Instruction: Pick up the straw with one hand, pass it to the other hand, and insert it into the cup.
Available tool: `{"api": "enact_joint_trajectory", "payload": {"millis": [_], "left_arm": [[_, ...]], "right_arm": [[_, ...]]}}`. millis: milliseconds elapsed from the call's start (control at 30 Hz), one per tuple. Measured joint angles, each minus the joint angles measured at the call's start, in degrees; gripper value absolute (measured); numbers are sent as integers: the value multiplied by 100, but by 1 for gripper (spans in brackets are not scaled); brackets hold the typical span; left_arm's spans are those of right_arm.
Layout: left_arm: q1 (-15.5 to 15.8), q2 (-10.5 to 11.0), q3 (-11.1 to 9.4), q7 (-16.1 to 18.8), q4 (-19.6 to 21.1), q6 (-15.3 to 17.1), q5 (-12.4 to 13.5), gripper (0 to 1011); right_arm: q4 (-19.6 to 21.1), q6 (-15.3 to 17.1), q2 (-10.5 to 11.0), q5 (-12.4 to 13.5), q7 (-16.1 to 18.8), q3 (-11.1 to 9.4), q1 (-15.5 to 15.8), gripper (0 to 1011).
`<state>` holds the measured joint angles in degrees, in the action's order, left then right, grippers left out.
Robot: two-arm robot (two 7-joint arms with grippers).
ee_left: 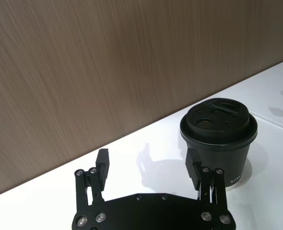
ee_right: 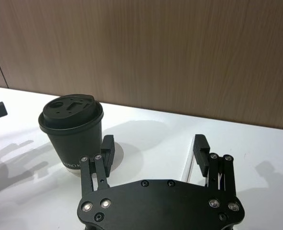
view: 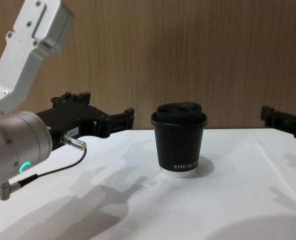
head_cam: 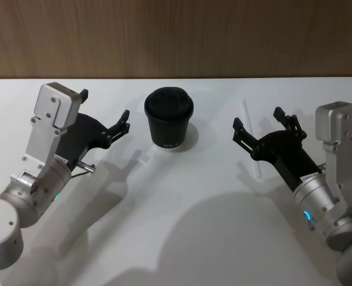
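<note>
On table (head_cam: 181, 208), thin white straw (head_cam: 246, 113)

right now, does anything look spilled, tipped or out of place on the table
Nothing stands out. The cup stands upright with its lid on and no spill around it. The straw lies flat on the table by the open right gripper; the left gripper, also open, is on the cup's other side.
</note>
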<state>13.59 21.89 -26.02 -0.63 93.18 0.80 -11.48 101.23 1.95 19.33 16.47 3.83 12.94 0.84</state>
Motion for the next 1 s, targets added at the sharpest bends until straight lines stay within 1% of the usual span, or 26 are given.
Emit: {"api": "enact_joint_trajectory", "payload": {"millis": [1000], "left_arm": [[0, 0, 0, 0, 0, 0, 0, 1003]], "right_arm": [[0, 0, 0, 0, 0, 0, 0, 1001]]}}
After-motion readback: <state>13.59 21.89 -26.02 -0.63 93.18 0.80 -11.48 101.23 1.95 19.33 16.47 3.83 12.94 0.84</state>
